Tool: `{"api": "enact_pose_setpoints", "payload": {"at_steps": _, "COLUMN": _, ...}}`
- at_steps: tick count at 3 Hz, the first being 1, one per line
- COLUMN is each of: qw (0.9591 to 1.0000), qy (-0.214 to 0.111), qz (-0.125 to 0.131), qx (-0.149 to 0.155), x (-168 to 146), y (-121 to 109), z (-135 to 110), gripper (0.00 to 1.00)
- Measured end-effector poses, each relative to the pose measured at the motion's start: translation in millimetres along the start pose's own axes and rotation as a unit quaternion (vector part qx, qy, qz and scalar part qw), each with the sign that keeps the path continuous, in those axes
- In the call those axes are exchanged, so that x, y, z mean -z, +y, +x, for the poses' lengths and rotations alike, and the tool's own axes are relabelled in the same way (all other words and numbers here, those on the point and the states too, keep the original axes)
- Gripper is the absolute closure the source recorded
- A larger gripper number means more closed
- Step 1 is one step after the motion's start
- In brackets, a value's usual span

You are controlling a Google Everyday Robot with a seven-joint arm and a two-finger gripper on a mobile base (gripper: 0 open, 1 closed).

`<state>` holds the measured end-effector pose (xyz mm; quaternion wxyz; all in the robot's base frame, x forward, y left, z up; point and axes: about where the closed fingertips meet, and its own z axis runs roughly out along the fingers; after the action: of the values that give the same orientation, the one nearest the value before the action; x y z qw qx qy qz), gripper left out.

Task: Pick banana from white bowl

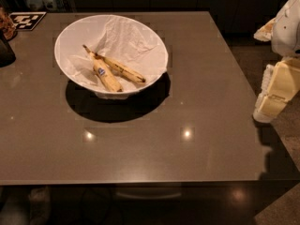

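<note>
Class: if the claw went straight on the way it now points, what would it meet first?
The claw, far right, points down: likely the table at its right edge, or the floor beside it; depth is unclear.

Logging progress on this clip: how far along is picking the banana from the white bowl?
Done: nothing yet. The banana, speckled and stickerless, lies in the white bowl beside the stickered banana. In hand: the gripper hangs beyond the table's right edge, far from the bowl. Left: reach over the bowl, grasp the speckled banana and lift it out.
</note>
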<state>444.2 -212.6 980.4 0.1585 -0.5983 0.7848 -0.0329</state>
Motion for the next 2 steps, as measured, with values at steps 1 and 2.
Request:
{"api": "enact_pose_setpoints", "payload": {"at_steps": 1, "qw": 0.9998, "qy": 0.006, "qz": -0.018, "qx": 0.011, "x": 0, "y": -13, "z": -24, "gripper": 0.00}}
{"api": "enact_pose_setpoints", "payload": {"at_steps": 2, "qw": 0.9985, "qy": 0.015, "qz": -0.038, "qx": 0.037, "x": -10, "y": -26, "z": -58, "gripper": 0.00}}
